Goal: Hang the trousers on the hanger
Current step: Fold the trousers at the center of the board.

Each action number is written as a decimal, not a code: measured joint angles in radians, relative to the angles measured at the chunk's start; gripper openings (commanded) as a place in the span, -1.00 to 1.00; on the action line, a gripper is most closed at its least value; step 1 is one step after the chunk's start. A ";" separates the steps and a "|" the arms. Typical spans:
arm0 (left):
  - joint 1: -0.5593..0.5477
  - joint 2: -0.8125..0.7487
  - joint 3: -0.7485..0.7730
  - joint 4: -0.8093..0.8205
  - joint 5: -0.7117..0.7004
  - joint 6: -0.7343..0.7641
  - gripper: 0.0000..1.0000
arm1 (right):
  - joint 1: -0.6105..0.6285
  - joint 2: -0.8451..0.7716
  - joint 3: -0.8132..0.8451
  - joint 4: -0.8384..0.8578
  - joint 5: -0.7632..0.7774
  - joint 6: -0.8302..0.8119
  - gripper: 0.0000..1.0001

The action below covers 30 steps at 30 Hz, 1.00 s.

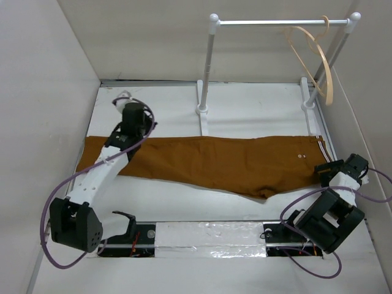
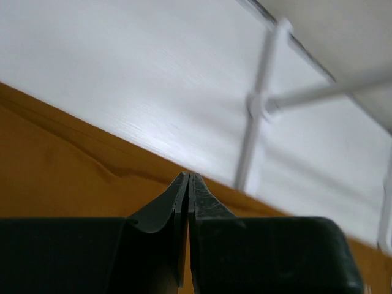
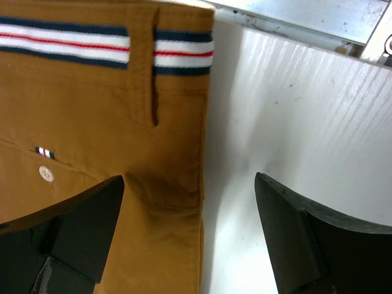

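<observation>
Across the table (image 1: 245,116) the trousers (image 1: 208,162) lie lengthwise left to right, the waistband end under the wide-apart right gripper (image 3: 188,180), nearest the hanger (image 1: 329,76), the leg end under the pressed-together left gripper (image 2: 187,176).

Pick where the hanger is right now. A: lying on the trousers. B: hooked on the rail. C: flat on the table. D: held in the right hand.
B: the hanger hangs by its hook from the rail, apart from the trousers.

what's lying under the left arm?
The leg end of the trousers, flat on the table, runs under the left arm. The cloth directly beneath the arm is covered, so folds there cannot be seen.
</observation>
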 measured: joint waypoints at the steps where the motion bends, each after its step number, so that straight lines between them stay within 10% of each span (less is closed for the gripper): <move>1: -0.057 -0.009 -0.006 0.002 0.013 -0.005 -1.00 | -0.014 0.006 -0.007 0.013 -0.009 0.002 0.74; 4: -0.239 -0.015 -0.051 0.018 0.035 -0.024 -1.00 | -0.047 0.034 -0.017 0.048 -0.034 0.010 0.33; 7: -0.395 0.000 -0.117 0.017 0.051 -0.060 -1.00 | -0.049 0.068 -0.017 0.094 -0.067 0.011 -0.94; 8: -0.433 0.009 -0.134 0.016 0.055 -0.063 -1.00 | -0.048 0.076 -0.016 0.110 -0.077 0.005 -1.00; 13: -0.566 0.063 -0.218 0.013 0.054 -0.114 -1.00 | 0.015 -0.003 -0.039 0.154 -0.132 -0.058 -1.00; 22: -0.570 0.089 -0.264 -0.005 0.012 -0.117 -1.00 | 0.604 -0.444 -0.024 0.038 -0.160 -0.099 -1.00; 30: -0.568 0.183 -0.270 -0.009 -0.014 -0.105 -1.00 | 0.882 -0.543 0.073 -0.179 -0.149 -0.034 -1.00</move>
